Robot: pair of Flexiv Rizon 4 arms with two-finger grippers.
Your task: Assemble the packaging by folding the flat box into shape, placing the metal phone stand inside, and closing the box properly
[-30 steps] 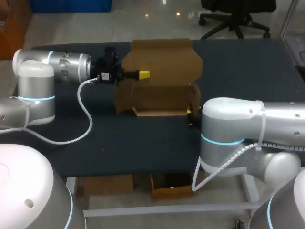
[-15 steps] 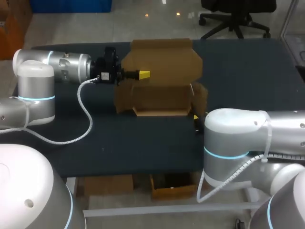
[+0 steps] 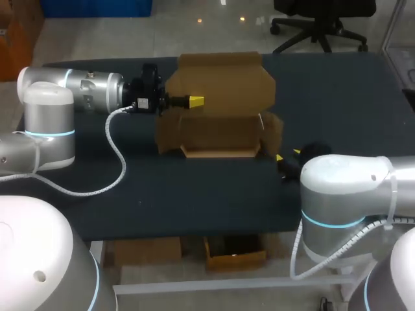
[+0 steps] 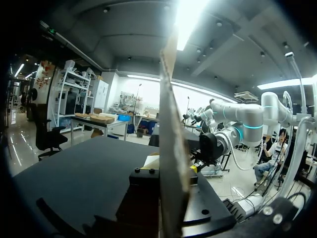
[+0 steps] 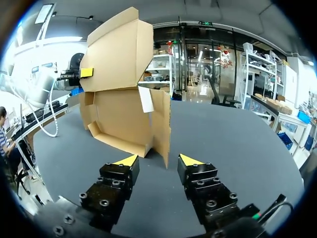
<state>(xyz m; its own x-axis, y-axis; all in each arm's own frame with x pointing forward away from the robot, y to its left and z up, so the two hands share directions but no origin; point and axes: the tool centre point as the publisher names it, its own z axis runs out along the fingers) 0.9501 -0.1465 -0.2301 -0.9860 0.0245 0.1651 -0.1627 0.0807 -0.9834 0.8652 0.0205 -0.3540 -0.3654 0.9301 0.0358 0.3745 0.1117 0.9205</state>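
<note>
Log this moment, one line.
box: half-folded, lid up | left pincer: shut on lid | right pincer: open, apart from box

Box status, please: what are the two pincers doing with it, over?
Left pincer shut on the box's raised lid. Right pincer open, empty, just short of the box's side flap. Phone stand not in sight. Nothing in the way.

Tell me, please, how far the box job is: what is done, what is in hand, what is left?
Done: the box is partly folded, its back and side walls up on the table. In hand: the left fingers grip the raised lid; the right fingers are open, just short of the near side flap. Left: finish the walls, put in the stand, which no view shows, and close the lid.
</note>
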